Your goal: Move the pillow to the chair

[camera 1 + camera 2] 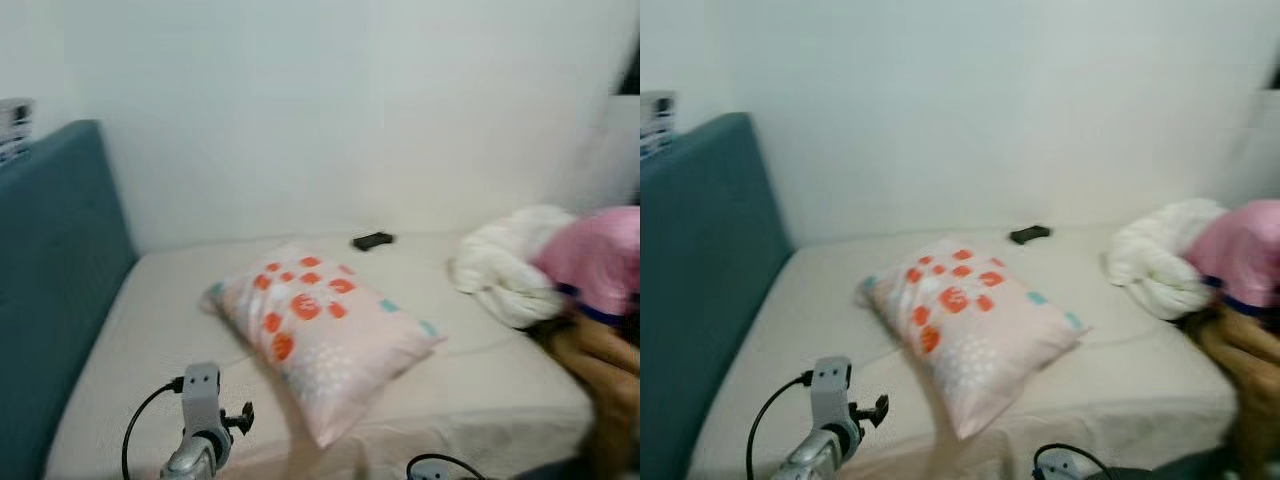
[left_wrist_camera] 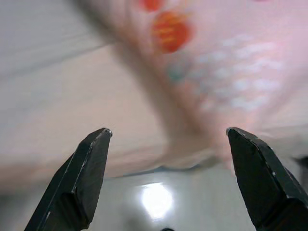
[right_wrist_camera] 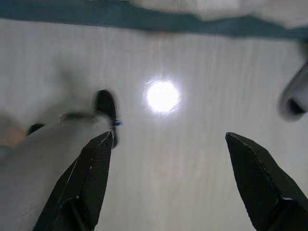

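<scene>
One soft pale-pink pillow with orange blotches is lying slantwise on the beige mattress, a corner overhanging the near edge, within reach. Left gripper is hovering just before it, fingers spread wide; right gripper is pointing floorward, likewise spread and empty.

No legible text, brand or number is recorded. A printed item above the headboard possibly carries markings, but blur prevents reading.

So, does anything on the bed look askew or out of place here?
The pillow lies diagonally with one corner overhanging the bed's front edge. A small dark object sits by the wall, too blurred to identify.
</scene>
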Robot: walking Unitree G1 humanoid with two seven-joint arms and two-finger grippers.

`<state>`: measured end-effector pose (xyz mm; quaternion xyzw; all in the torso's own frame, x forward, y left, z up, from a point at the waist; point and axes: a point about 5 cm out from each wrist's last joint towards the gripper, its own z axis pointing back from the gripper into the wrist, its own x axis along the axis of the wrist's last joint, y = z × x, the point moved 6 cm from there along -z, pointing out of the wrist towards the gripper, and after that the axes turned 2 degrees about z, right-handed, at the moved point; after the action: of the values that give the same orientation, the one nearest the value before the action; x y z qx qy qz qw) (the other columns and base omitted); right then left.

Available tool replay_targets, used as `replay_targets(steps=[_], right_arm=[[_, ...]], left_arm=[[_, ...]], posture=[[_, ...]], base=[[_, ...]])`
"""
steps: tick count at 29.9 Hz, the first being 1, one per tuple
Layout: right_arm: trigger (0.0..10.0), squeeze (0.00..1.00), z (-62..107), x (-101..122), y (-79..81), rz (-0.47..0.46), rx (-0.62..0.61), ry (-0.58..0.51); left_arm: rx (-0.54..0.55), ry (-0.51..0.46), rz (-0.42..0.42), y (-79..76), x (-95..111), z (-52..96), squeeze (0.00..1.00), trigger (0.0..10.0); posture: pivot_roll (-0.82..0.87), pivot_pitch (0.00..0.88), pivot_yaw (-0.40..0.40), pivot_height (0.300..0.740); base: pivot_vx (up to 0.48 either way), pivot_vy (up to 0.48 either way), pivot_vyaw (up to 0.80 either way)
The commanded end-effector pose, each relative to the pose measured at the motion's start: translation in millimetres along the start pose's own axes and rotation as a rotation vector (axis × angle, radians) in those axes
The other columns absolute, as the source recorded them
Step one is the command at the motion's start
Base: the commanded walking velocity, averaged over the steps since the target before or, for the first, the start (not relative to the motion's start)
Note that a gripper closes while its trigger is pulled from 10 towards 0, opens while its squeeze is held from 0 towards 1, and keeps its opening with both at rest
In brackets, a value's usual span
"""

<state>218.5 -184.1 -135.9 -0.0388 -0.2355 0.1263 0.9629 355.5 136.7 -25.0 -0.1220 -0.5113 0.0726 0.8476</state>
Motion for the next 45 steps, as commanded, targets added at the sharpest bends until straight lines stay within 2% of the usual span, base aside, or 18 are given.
replay_targets(steps=[1,4,10,12,15,19,27,35,38,39,44,45], right_arm=[[10.0,0.0,0.2,-0.1,-1.1,0.018,0.006,0.002],[10.0,0.0,0.1,-3.1,-0.2,0.059,0.007,0.017],[10.0,0.0,-0.3,3.0,4.9,0.055,0.021,0.0],[10.0,0.0,-0.5,6.1,6.4,0.045,0.027,-0.011],[10.0,0.0,-0.4,12.8,8.6,0.034,0.041,-0.039],[10.0,0.0,-0.4,15.9,9.6,0.005,0.047,-0.049],[10.0,0.0,-0.6,21.7,12.6,0.015,0.061,-0.045],[10.0,0.0,-0.6,26.7,15.3,0.046,0.074,-0.051],[10.0,0.0,-0.6,26.5,16.7,0.067,0.08,-0.047],[10.0,0.0,-0.6,26.5,16.7,0.067,0.08,-0.047],[10.0,0.0,-0.6,22.9,15.4,0.074,0.076,-0.038],[10.0,0.0,-0.6,22.9,15.4,0.074,0.076,-0.038]], left_arm=[[-0.06,-0.075,0.01,-20.6,30.3,-8.9,0.0,10.0],[-0.111,-0.15,0.046,-38.9,63.3,-15.2,0.0,10.0],[-0.137,-0.173,0.033,-47.7,74.1,-16.8,0.0,10.0],[-0.127,-0.165,0.025,-46.9,71.9,-17.0,0.0,10.0],[-0.073,-0.134,0.018,-36.5,59.0,-15.9,0.0,10.0],[-0.018,-0.122,0.018,-28.1,53.5,-15.2,0.0,10.0],[0.062,-0.137,0.024,-20.9,59.7,-16.0,0.0,10.0],[0.072,-0.173,-0.003,-22.4,68.5,-16.1,0.0,10.0],[0.048,-0.227,-0.071,-31.8,82.6,-16.4,0.0,10.0],[0.048,-0.227,-0.071,-31.8,82.6,-16.4,0.0,10.0],[-0.055,-0.344,-0.292,-70.7,107.7,-15.0,0.0,10.0],[-0.055,-0.344,-0.292,-70.7,107.7,-15.0,0.0,10.0]], posture=[[-0.04,0.0,-0.006,0.74],[-0.05,0.0,-0.002,0.74],[-0.07,0.0,0.016,0.74],[-0.07,0.0,0.009,0.74],[-0.08,0.0,0.007,0.74],[-0.07,0.0,0.003,0.74],[-0.04,0.0,-0.023,0.72],[-0.02,0.0,-0.038,0.695],[-0.02,0.0,-0.043,0.68],[-0.02,0.0,-0.043,0.68],[-0.03,0.0,-0.039,0.655],[-0.03,0.0,-0.039,0.655]], base=[[0.0,0.0,-0.77],[0.0,0.0,-0.77],[0.0,0.0,-0.77],[0.0,0.0,-0.77],[0.0,0.0,0.0],[0.0,0.0,0.0],[0.0,0.0,0.0],[0.0,0.0,0.0],[0.0,0.0,0.0],[0.0,0.0,0.0],[0.0,0.0,0.0],[0.0,0.0,0.0]])
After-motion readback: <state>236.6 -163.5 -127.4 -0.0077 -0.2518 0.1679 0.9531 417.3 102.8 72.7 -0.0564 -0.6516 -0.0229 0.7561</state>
